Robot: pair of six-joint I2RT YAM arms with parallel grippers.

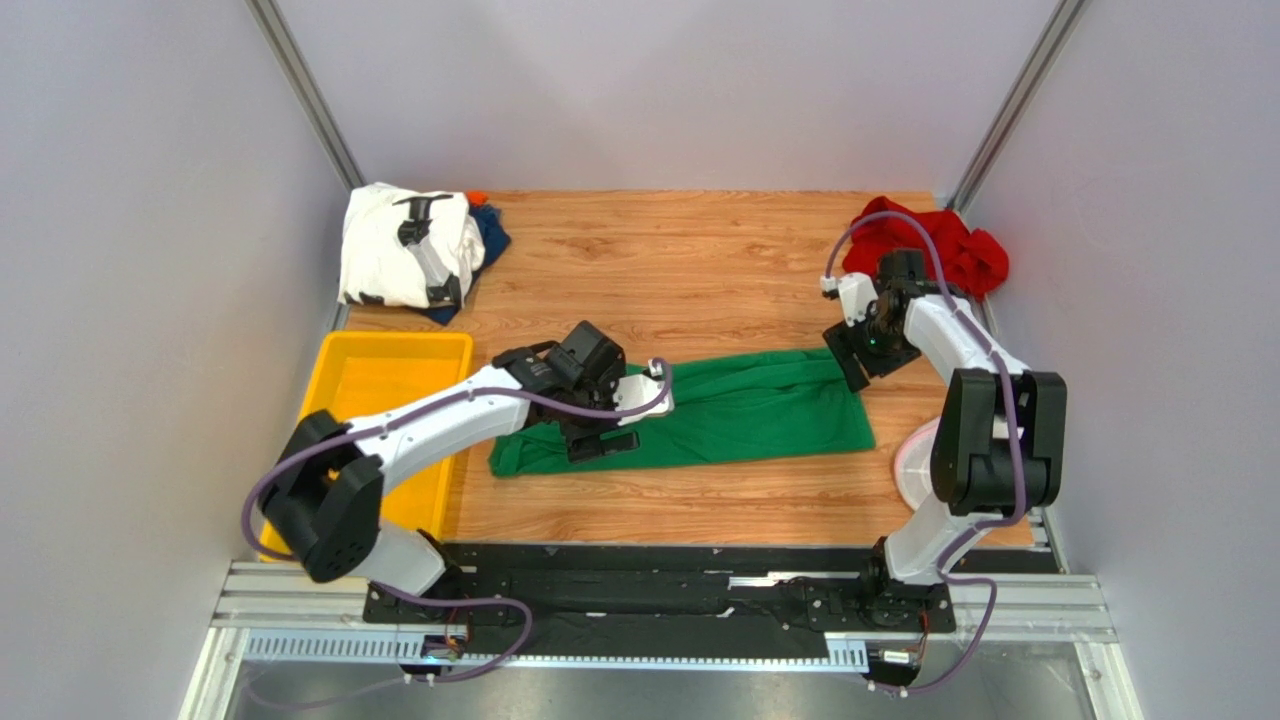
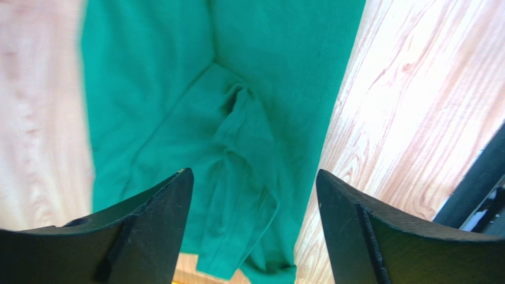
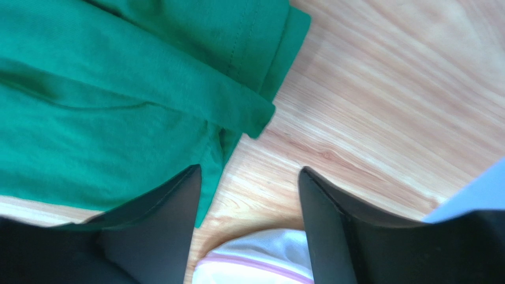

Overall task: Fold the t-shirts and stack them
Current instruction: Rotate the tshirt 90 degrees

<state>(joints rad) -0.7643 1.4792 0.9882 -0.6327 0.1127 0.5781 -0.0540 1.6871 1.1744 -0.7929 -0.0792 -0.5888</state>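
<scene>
Left gripper [image 2: 253, 174]: jaws wide, empty, hanging over the green t-shirt [image 1: 706, 408], above a folded sleeve
Right gripper [image 3: 249, 170]: jaws apart, empty, at its right-end corner
Place: flat on the table [image 1: 676, 240]
Axis: long band running left–right
Handling: light, limp; pinch the end corners

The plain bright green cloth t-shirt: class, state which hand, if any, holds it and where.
Neither. The left hand and right hand both stand open above the plain bright green cloth t-shirt, gripping nothing.
</scene>
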